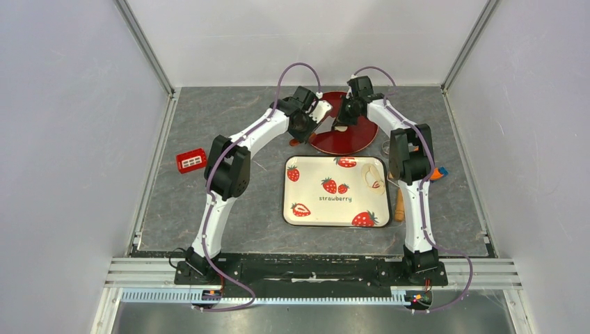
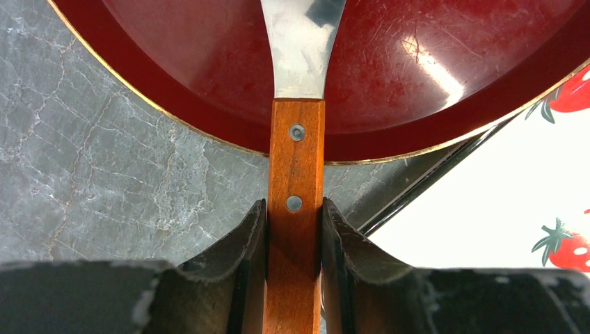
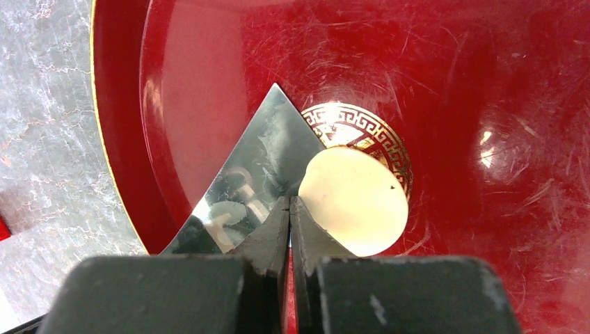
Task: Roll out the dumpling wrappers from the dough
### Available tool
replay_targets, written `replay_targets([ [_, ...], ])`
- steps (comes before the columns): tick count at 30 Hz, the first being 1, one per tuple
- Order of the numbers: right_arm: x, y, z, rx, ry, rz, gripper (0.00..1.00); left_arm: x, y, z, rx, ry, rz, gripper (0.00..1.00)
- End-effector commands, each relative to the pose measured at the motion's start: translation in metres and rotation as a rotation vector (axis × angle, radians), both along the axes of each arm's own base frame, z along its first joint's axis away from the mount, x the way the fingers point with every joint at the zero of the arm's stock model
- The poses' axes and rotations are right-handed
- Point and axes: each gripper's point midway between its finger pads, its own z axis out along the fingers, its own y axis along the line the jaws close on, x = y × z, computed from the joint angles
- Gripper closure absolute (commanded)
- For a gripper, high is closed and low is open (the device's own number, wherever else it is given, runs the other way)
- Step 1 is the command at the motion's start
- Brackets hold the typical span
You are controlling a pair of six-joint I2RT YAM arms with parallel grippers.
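— what has the left gripper (image 2: 293,205) got?
— a spatula (image 2: 296,139). both fingers (image 2: 243,243) are clamped on the wooden handle, jaws at a middling width, the handle filling the gap. the steel blade reaches out over the red plate (image 2: 452,69) at the far side of the table (image 1: 452,209).
— and the right gripper (image 3: 289,202)?
— it hangs over the same plate, jaws closed, only a sliver between the tips. they point down where the blade's edge meets the near rim of the wrapper (image 3: 355,202).
— is it pinching the wrapper?
— can't tell from here. the disc's edge runs in behind one finger, and that's all i can see.
— where does the wrapper lie?
— one pale round disc, flat on the plate's floor. it covers part of the gold emblem (image 3: 362,125) and sits just beside the blade.
— anything else on the table?
— a strawberry tray (image 1: 334,212) on the arms' side of the plate, just beside it, with a pale dough scrap (image 1: 376,177) at its right end. a wooden rolling pin (image 1: 399,205) lies just off the tray's right side, partly hidden by the right arm. a small red block (image 1: 190,161) sits well off to the left.
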Motion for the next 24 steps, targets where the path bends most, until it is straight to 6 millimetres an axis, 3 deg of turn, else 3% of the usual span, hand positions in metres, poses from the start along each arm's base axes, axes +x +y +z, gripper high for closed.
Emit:
replay_targets([
  [1,0.009,-0.005,0.014,-0.020,-0.037,-0.010,1.00,0.018,-0.004,0.030,-0.051,-0.074,0.089,0.98],
  [13,0.015,-0.008,0.012,-0.014,-0.040,-0.028,1.00,0.036,0.006,0.049,-0.018,-0.164,0.169,0.98],
  [24,0.015,-0.009,0.003,-0.006,-0.017,-0.045,1.00,0.032,0.018,0.092,0.017,-0.243,0.120,0.98],
])
